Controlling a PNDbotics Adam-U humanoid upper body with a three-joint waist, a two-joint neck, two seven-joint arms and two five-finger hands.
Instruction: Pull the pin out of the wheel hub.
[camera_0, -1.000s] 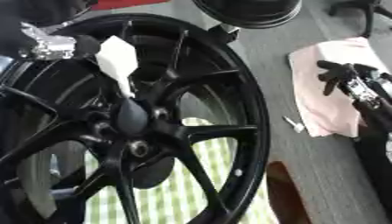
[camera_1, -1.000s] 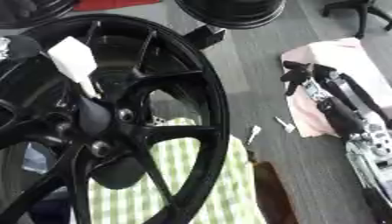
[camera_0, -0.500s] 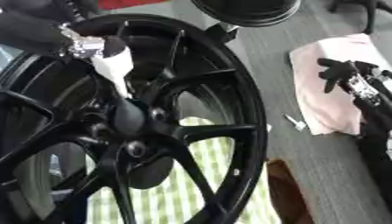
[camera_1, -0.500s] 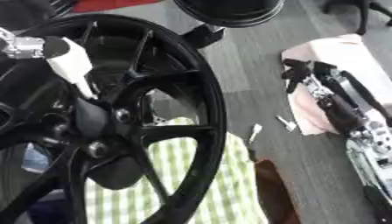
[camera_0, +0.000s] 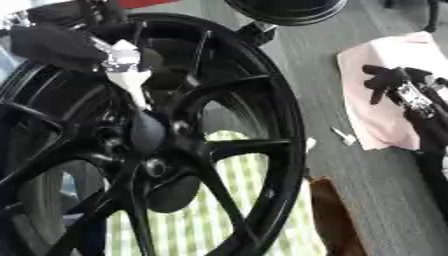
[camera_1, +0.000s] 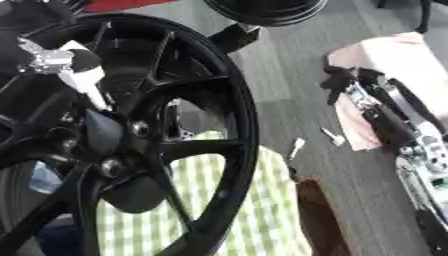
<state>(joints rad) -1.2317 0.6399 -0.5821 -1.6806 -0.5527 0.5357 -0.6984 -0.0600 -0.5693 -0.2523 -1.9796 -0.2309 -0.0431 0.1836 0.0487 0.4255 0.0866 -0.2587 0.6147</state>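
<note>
Across the left and centre of both views stands a large black wheel (camera_0: 175, 150), its spokes meeting at a hub (camera_0: 147, 134) slightly left of centre. A white pin (camera_0: 129, 82) sits just above the hub, wide end uppermost and narrow end pointing down toward the hub centre; whether the tip is seated in the hub or just clear of it cannot be resolved. The left hand (camera_0: 66, 46) enters from the upper left, black with silver joints, and its fingers are open at the top of the pin, not yet pinching the wide end. The right hand (camera_1: 363, 92) lies at the right side on a pink cloth (camera_0: 385, 60), with its black and silver arm running toward the lower right corner; its dark fingers are spread over the cloth, relaxed, holding nothing. Between the wheel rim and the cloth, 2 small white pieces (camera_1: 331, 137) lie on the grey floor (camera_1: 280, 75), well apart from the pin. Seen through the spokes in the lower half is a green-and-white checked fabric (camera_0: 249, 200). A brown strip (camera_0: 332, 220) runs along the lower right edge of the wheel. Part of a second black wheel (camera_0: 284, 10) shows at the top edge.
</note>
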